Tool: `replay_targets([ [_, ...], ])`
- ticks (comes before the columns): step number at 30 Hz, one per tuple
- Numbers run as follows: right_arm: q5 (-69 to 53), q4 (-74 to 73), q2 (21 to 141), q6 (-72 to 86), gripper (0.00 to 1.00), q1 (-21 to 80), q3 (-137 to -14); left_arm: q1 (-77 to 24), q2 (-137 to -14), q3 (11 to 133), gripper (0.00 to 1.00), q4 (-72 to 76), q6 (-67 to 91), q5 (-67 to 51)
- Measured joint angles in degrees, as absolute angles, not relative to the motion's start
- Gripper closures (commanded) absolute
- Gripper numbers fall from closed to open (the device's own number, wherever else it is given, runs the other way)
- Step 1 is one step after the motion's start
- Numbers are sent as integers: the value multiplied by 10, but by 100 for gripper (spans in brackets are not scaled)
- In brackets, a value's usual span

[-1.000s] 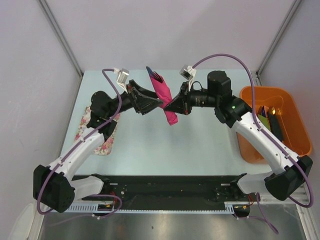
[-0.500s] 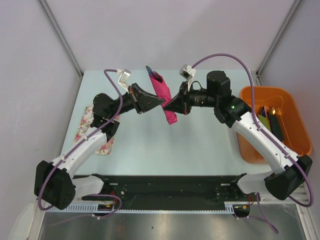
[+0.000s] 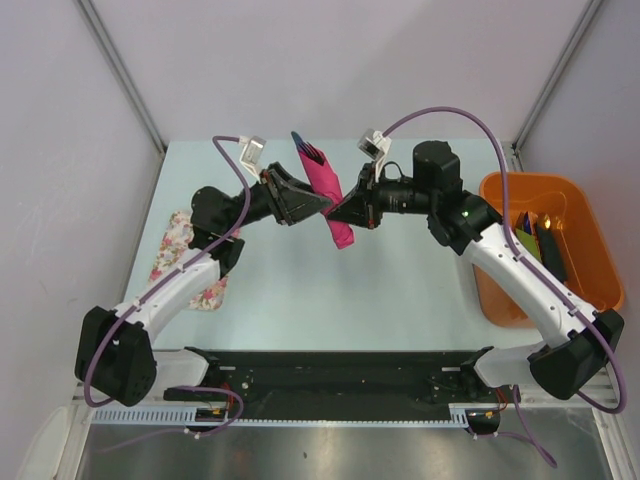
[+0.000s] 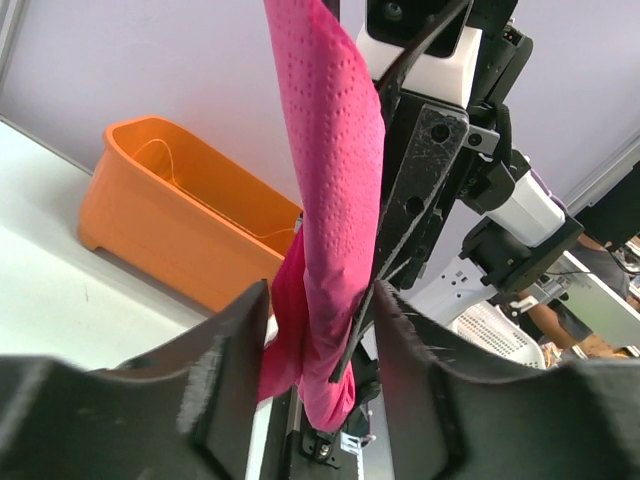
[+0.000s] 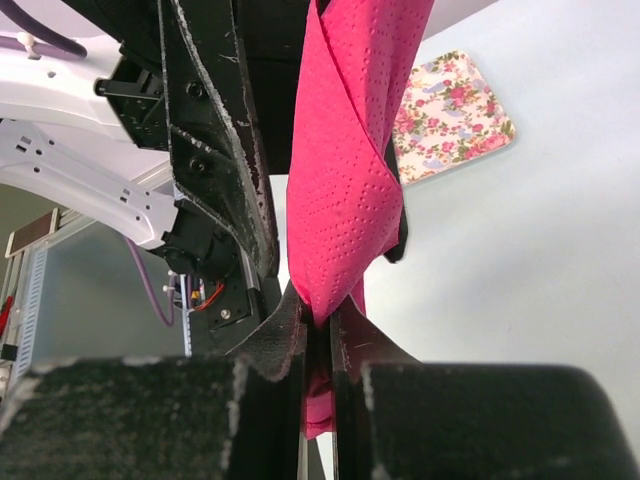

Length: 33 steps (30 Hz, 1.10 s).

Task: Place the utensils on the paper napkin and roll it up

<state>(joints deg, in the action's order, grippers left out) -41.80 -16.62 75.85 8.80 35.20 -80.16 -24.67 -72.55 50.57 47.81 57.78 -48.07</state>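
Observation:
The paper napkin (image 3: 322,175) is a magenta roll held tilted in the air above the table's middle. Dark ends of the utensils (image 3: 307,150) stick out of its upper end. My right gripper (image 3: 336,214) is shut on the roll's lower part; in the right wrist view its jaws (image 5: 318,320) pinch the pink paper (image 5: 345,200). My left gripper (image 3: 319,205) faces it from the left. Its fingers (image 4: 318,300) stand on either side of the roll (image 4: 335,180) with a gap showing, so it is open around the napkin.
An orange tub (image 3: 590,250) with green and black items stands at the right edge, also seen in the left wrist view as the tub (image 4: 170,220). A floral cloth mat (image 3: 190,260) lies at the left, under the left arm.
The left gripper's jaws narrowed onto the roll, then parted again. The left arm crept slightly to the right. The right gripper and the roll stayed put.

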Motion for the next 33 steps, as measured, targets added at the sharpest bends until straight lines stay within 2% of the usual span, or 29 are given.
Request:
replay_targets([
  [2,-421,-166,760,89,100,354,-802,-248,-729,506,45,484,582,-481],
  [3,-422,-166,761,90,100,355,-802,-249,-730,506,38,486,584,-480],
  [6,-427,-163,764,91,100,356,-802,-251,-734,506,32,490,586,-478],
  [8,-430,-160,765,93,100,356,-802,-252,-736,506,34,492,589,-477],
  [9,-430,-158,765,94,100,356,-802,-253,-738,506,43,493,590,-476],
  [11,-430,-157,765,95,100,356,-802,-254,-740,506,56,496,593,-476],
  [12,-430,-156,766,95,100,356,-802,-254,-740,506,73,497,596,-476],
  [15,-428,-157,767,95,100,356,-802,-256,-739,506,100,509,597,-477],
  [18,-435,-156,768,95,97,354,-802,-256,-739,505,100,518,595,-484],
  [19,-439,-156,768,94,78,354,-802,-256,-739,505,100,520,595,-486],
  [22,-444,-160,768,80,47,354,-802,-254,-739,505,100,521,595,-487],
  [27,-444,-201,761,40,48,354,-794,-242,-740,506,100,517,595,-487],
  [32,-437,-251,743,1,57,350,-780,-240,-740,506,100,518,595,-487],
  [33,-437,-258,739,-3,63,349,-778,-240,-740,506,100,518,595,-488],
])
